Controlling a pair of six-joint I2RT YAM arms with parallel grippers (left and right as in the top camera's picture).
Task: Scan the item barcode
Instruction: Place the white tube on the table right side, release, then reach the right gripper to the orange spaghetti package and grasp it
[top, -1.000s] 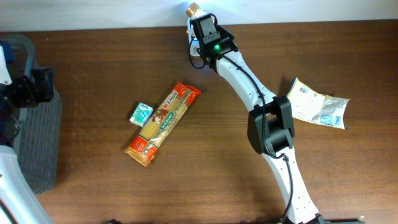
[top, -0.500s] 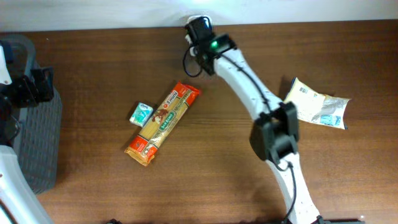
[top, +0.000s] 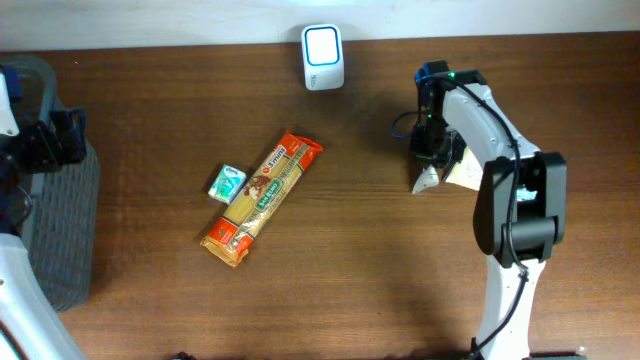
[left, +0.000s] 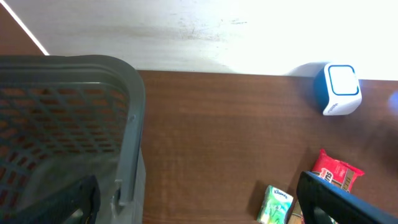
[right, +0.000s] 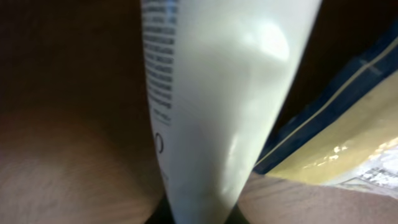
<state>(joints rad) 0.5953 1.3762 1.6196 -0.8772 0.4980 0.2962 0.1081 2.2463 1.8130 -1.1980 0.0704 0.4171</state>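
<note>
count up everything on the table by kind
scanner: 1
basket: 1
pasta pack: 1
tissue pack: 1
tube: 1
pouch: 1
total: 6

A dark brown wooden bench (top: 340, 270) fills nearly the whole overhead view, its grain running lengthwise and its surface matt, with only soft, faint shadows on it. Along its far edge stands a pale white wall (top: 520, 15), lit brightly enough to wash out in places; from the left wrist view it shows light scuffs and a thin white diagonal line in the upper left corner. No window or floor can be made out
</note>
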